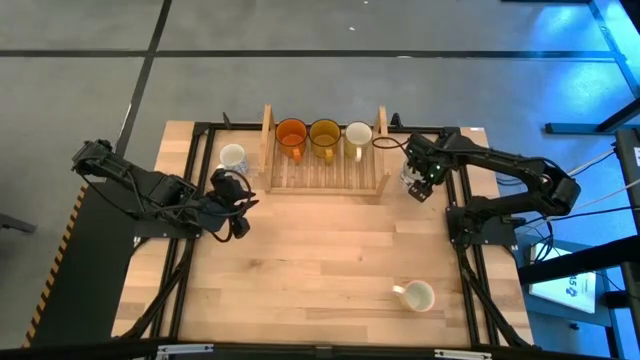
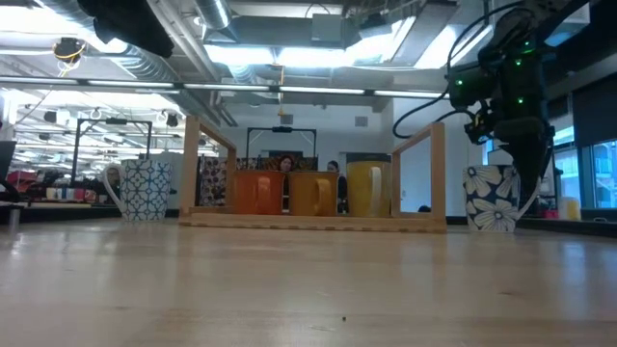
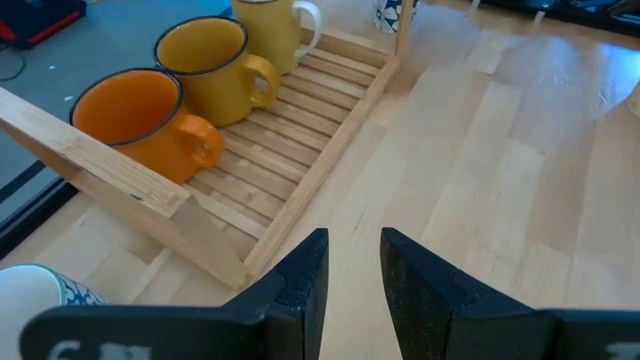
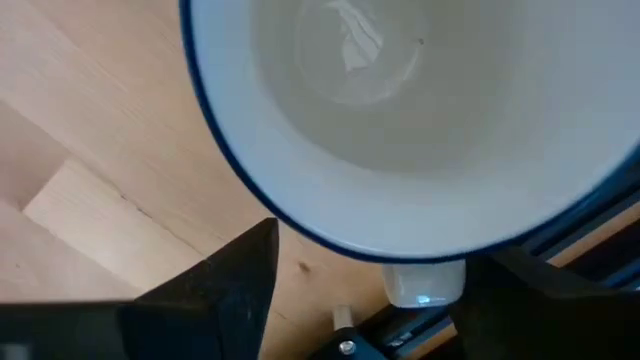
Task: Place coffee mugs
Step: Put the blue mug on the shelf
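Observation:
Three mugs stand in a wooden slatted tray [image 1: 325, 180] at the table's far side: an orange mug [image 1: 291, 133], an amber mug [image 1: 324, 133] and a cream mug [image 1: 358, 135]. A blue-patterned white mug [image 1: 232, 157] stands left of the tray. A floral white mug [image 2: 492, 198] stands on the table right of the tray. A plain white mug [image 1: 415, 295] sits near the near right corner. My right gripper [image 4: 370, 270] is open above the floral mug's rim, its fingers either side of the handle [image 4: 425, 285]. My left gripper [image 3: 353, 270] is open and empty, near the tray's left front corner. My right gripper comes at the floral mug from above, with its open fingers [image 4: 235, 285] astride the handle side of the rim [image 4: 330, 240]. I cannot tell whether they touch it. The mug stands upright on the table.
The tray's upright end boards [image 2: 439, 173] rise close beside the floral mug. The tray's slats [image 3: 300, 130] in front of the three mugs are bare. Bare wooden table [image 1: 320, 260] stretches between the tray and the near edge. Black frame rails run along both table sides.

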`<action>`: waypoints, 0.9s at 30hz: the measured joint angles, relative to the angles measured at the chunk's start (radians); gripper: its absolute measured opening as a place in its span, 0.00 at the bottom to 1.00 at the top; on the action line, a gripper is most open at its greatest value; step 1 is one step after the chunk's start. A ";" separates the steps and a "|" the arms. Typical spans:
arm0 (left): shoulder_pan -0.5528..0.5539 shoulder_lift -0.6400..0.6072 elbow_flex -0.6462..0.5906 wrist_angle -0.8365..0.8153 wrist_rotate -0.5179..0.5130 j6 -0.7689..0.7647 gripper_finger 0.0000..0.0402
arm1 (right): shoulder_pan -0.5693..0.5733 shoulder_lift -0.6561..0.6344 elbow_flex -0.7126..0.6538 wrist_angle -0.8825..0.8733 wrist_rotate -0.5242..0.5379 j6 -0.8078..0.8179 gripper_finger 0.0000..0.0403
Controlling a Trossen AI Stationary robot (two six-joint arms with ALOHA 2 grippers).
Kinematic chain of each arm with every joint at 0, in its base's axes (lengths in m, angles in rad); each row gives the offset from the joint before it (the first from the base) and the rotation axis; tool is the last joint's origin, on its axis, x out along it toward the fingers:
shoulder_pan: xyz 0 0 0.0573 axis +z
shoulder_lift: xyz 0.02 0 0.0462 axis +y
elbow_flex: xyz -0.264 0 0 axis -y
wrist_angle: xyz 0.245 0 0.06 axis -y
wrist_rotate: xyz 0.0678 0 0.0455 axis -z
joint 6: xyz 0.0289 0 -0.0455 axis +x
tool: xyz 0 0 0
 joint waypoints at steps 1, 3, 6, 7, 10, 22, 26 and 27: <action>0.000 0.000 0.000 -0.001 0.000 0.000 0.22 | 0.000 0.000 0.000 0.006 0.000 -0.006 0.57; 0.000 0.000 0.000 -0.002 -0.001 0.001 0.22 | 0.000 0.000 0.000 0.023 0.000 -0.016 0.51; 0.000 0.000 0.000 -0.002 -0.003 0.001 0.22 | 0.000 0.000 0.000 0.031 0.019 -0.017 0.39; 0.000 0.000 0.000 -0.002 -0.004 0.001 0.22 | 0.000 0.000 0.000 0.031 0.027 -0.017 0.35; 0.000 0.000 0.000 -0.002 -0.004 0.001 0.22 | 0.000 0.000 0.000 0.031 0.048 -0.018 0.24; 0.000 0.000 0.000 -0.002 -0.005 0.002 0.22 | 0.000 -0.002 0.000 0.038 0.095 0.001 0.10; 0.000 0.000 0.000 -0.002 -0.005 0.002 0.22 | 0.017 -0.037 -0.001 -0.019 0.086 0.077 0.10; 0.000 0.000 0.000 -0.002 -0.004 0.002 0.22 | 0.032 -0.049 -0.001 -0.034 0.088 0.107 0.10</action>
